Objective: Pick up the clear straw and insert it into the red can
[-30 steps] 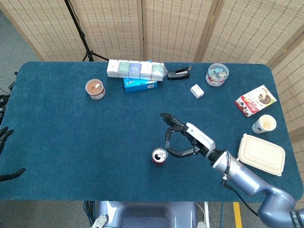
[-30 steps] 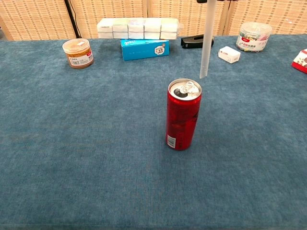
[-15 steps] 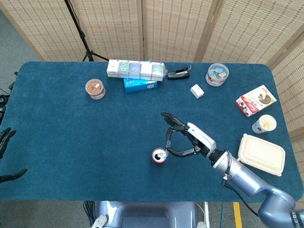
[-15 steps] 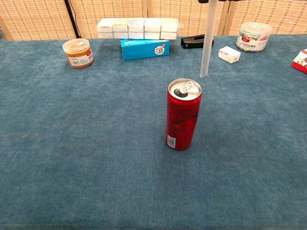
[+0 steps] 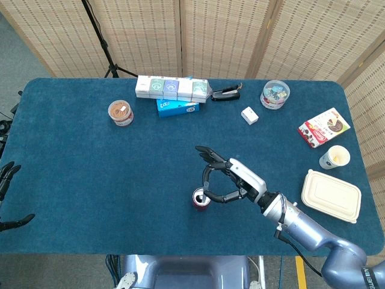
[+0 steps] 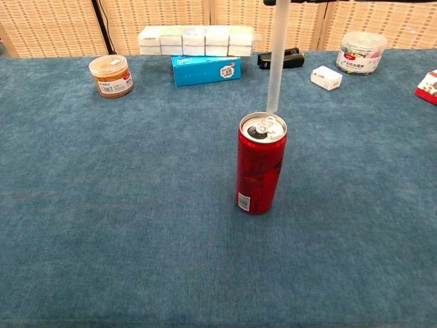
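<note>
Now the right hand (image 5: 225,180), in the lower middle of the head view, grasps the clear straw (image 6: 276,58) with curled fingers and holds it upright. Its lower tip hangs just above the back rim of the red can (image 6: 261,164), near the tab. The risk, I think, is that the tip lands on the tab or the rim and not in the opening; then the thin straw may bend, or push the tall narrow can over. The straw looks pale, translucent and straight.

The clear straw (image 6: 276,58) runs off the chest view's top edge, probably still outside the red can (image 6: 261,164).
</note>
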